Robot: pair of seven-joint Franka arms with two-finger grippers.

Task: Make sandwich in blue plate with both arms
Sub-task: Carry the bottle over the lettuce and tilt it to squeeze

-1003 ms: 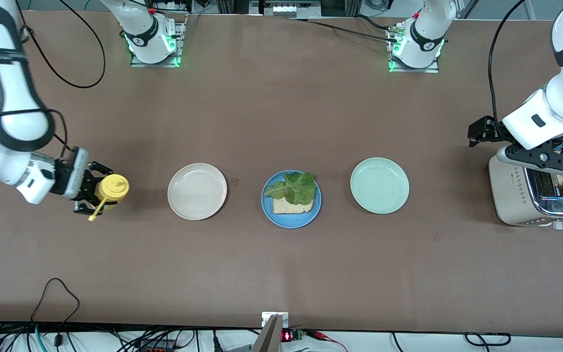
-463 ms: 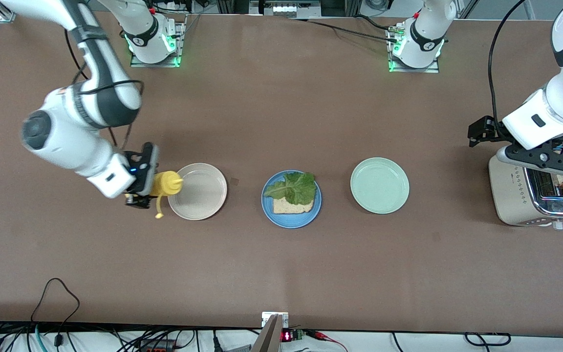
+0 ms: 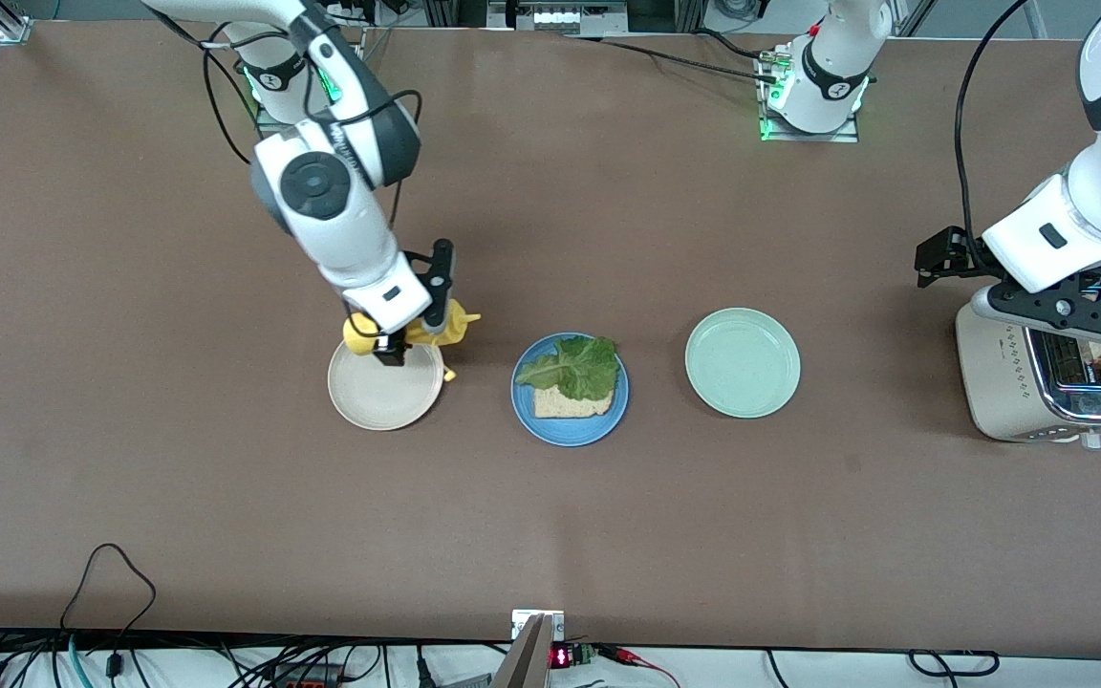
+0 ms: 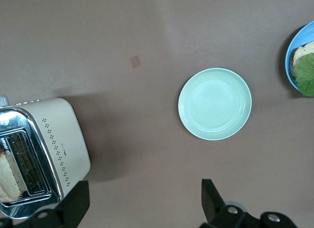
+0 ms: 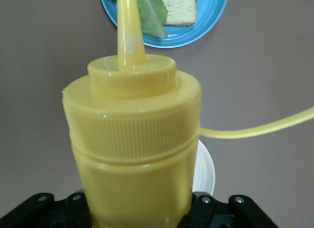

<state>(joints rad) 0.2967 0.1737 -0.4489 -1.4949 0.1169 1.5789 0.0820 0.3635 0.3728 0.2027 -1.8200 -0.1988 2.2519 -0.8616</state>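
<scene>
while the right gripper (image 3: 414,330) clamps a yellow bottle (image 3: 436,325) over the cream plate (image 3: 374,397), left gripper (image 3: 1067,320) spread wide above toaster (image 3: 1009,382)

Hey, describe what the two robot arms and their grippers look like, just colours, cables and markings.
Both arms are glossy white with dark grey to black joint bands and black cables looped alongside. The right arm has a round dark cap on one joint. The left arm carries a small black oval mark on its white wrist. The right gripper and left gripper are matt black with two fingers.
</scene>
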